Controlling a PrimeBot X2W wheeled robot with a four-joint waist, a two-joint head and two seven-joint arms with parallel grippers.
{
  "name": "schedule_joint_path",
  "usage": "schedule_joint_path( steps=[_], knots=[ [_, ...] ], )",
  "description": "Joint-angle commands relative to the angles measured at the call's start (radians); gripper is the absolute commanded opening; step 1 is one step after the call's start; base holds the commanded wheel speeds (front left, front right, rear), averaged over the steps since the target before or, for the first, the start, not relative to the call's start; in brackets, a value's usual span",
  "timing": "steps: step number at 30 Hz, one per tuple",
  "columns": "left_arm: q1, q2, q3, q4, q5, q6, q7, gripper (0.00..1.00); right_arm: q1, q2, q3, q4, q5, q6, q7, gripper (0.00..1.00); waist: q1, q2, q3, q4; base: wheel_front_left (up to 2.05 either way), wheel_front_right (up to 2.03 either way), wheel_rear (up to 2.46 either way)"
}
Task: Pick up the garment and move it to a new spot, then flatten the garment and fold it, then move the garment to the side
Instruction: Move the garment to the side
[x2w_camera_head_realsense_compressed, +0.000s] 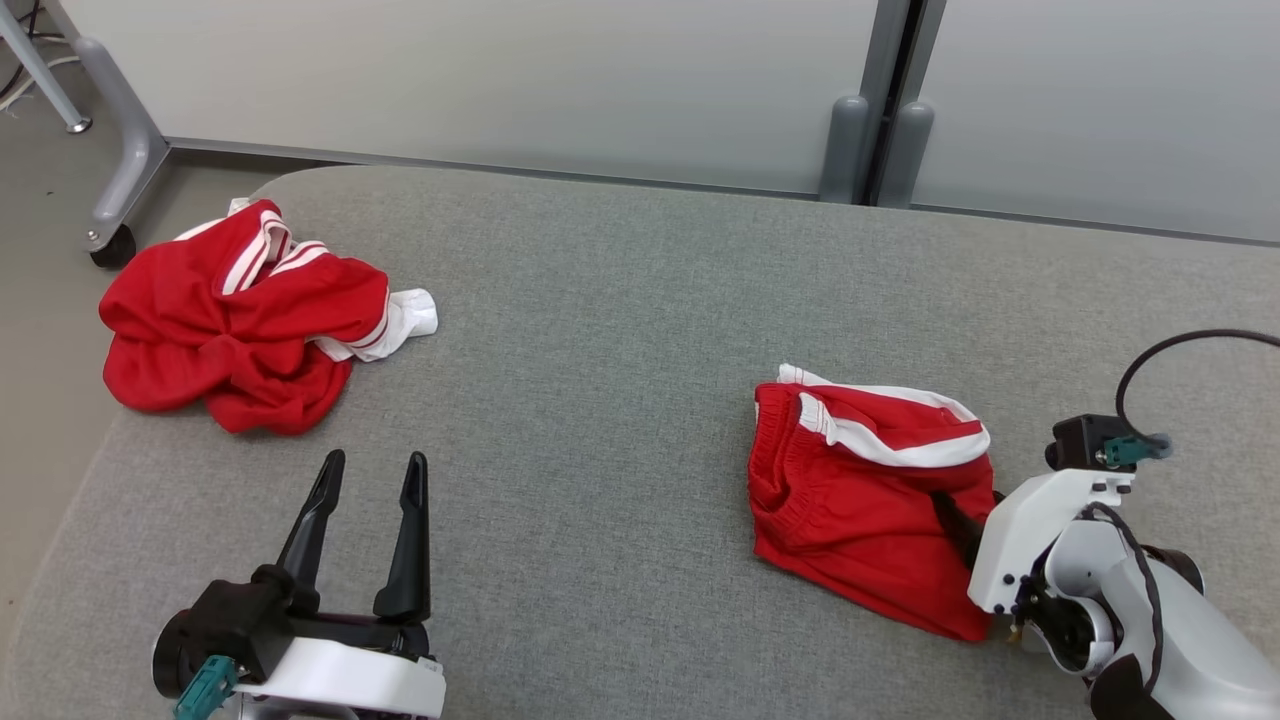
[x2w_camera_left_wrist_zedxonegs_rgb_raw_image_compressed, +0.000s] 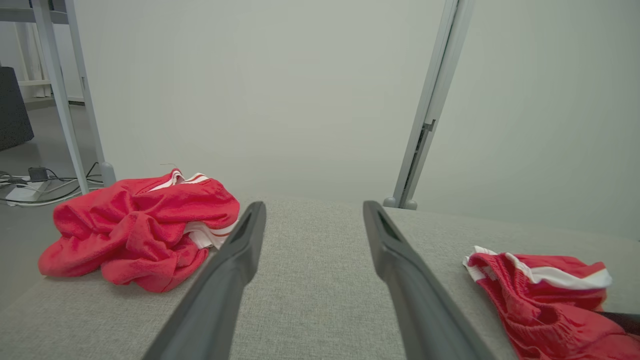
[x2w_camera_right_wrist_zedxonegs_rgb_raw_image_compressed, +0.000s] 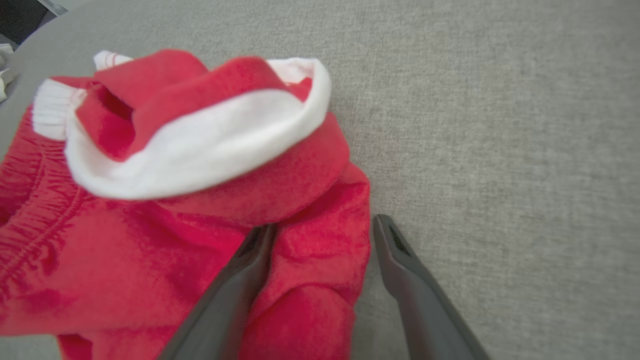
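our right tool, wide, straddles an edge of the red shorts; our left tool, also wide, sits well apart.

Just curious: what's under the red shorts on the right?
The shorts lie on the gray pad. The right gripper, open, straddles their edge. Anything else beneath is hidden.

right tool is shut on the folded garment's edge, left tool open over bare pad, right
No: the right tool is open, jaws spread astride the edge of the folded garment, per the right wrist view. The left tool is open over the grey pad.
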Motion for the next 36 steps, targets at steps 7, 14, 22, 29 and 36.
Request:
schedule_joint_path(
  steps=[7,14,22,29,36],
  knots=[
    [-0.018,0.002,0.003,0.004,0.004,-0.002,-0.002,1.0,-0.024,0.005,0.016,0.008,0.056,0.002,-0.006,0.0,0.0,0.0,0.003,0.002,0.0,0.0,0.0],
    [-0.023,0.002,-0.012,-0.01,0.012,-0.011,-0.002,1.0,-0.054,-0.031,0.042,-0.023,0.083,0.002,-0.04,0.0,0.0,0.0,-0.013,-0.07,0.0,0.0,0.0],
    [-0.036,0.002,-0.054,-0.031,0.019,-0.019,-0.001,1.0,-0.067,-0.07,0.082,-0.072,0.101,0.002,-0.054,0.0,0.0,0.0,-0.02,-0.245,0.0,0.0,0.0],
    [-0.076,0.003,-0.107,-0.024,0.035,-0.033,-0.001,1.0,-0.088,-0.091,0.101,-0.11,0.118,0.002,-0.067,0.0,0.0,0.0,0.012,-0.408,0.0,0.0,0.0],
    [-0.137,0.023,-0.148,-0.009,0.052,-0.039,-0.001,1.0,-0.116,-0.104,0.114,-0.136,0.141,0.002,-0.099,0.0,0.0,0.0,0.075,-0.515,0.0,0.0,0.0]
  ],
)
